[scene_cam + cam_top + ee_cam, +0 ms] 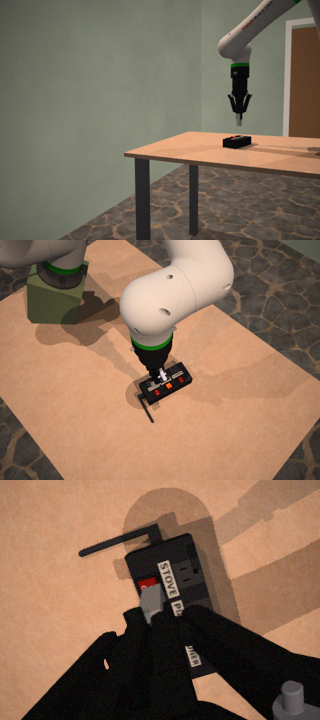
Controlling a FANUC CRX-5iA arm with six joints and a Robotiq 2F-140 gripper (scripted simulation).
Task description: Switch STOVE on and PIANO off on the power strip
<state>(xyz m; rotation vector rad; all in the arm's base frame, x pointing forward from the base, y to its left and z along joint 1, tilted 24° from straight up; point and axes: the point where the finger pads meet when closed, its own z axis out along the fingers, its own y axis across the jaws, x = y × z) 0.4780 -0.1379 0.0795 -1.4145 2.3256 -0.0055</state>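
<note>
A black power strip (186, 375) (236, 142) (202, 576) lies right way up on the wooden table (77, 407) (196, 149), with a short black cord (146, 410) (110, 546) at its STOVE end. It has three rocker switches: the STOVE switch (156, 392) (147, 582) is dark red, the middle PIANO switch (168, 385) glows orange, and the TUNER switch (181, 379) is dark red. My gripper (162, 376) (239, 122) (156, 600) is shut and empty. It hangs well above the strip, roughly over the STOVE and PIANO end.
The arm's green base block (54, 302) stands at the table's back left. The table edge (206, 162) runs in front of the strip in the exterior view. A brown door (305, 82) is behind the table.
</note>
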